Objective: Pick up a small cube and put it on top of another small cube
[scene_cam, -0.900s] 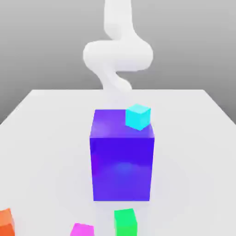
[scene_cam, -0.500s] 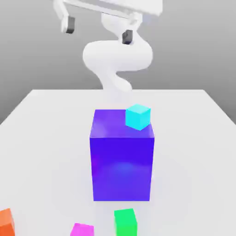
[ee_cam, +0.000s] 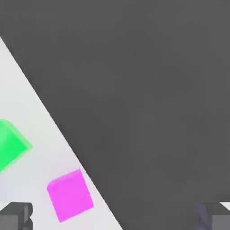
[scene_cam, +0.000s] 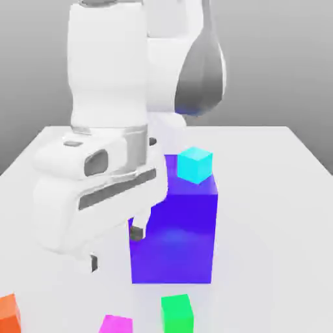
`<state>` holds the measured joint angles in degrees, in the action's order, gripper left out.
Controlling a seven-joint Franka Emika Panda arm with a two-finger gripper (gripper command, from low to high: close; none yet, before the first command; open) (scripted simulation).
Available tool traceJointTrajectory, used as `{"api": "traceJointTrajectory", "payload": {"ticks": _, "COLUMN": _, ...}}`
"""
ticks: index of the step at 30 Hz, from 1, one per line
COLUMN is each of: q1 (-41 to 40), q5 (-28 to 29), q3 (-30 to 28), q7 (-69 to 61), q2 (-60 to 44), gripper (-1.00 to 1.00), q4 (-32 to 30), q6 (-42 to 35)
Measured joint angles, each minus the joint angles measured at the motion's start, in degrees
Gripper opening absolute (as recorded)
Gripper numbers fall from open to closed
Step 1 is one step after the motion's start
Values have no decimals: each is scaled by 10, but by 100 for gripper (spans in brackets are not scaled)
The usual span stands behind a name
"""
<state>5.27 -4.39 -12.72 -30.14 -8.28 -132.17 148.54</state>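
In the exterior view, the bottom edge crops the pink cube [scene_cam: 117, 324] and green cube [scene_cam: 177, 315], while the left edge cuts off the orange cube [scene_cam: 8, 315]. The arm [scene_cam: 109, 71] hides part of the blue block [scene_cam: 174, 237]; the hand view crops the green cube.

Exterior view: we look from in front of the arm [scene_cam: 107, 71], facing it across the white desk [scene_cam: 273, 214] and angled down, set back enough to take in the blue-violet block [scene_cam: 174, 237].
Hand view: we look from the hand, down onto the desk's edge, much nearer the cubes.
Shared by both: the magenta-pink cube [ee_cam: 70, 196], the green cube [ee_cam: 11, 144] and part of the desk.
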Motion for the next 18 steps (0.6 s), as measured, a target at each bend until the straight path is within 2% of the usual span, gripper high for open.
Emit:
{"api": "traceJointTrajectory", "payload": {"ticks": 6, "q1": -46, "q5": -22, "q3": 35, "q7": -158, "q2": -110, "gripper": 0, "q4": 0, "q6": 35}}
{"api": "traceJointTrajectory", "payload": {"ticks": 10, "q1": -67, "q5": -39, "q3": 58, "q7": -190, "q2": -191, "gripper": 0, "q4": 15, "q6": 91}}
{"api": "traceJointTrajectory", "payload": {"ticks": 11, "q1": -71, "q5": -43, "q3": 63, "q7": -193, "q2": -207, "gripper": -100, "q4": 19, "q6": 104}}
{"api": "traceJointTrajectory", "payload": {"ticks": 18, "q1": -71, "q5": -43, "q3": 63, "q7": -194, "q2": -209, "gripper": -100, "q4": 19, "q6": 104}}
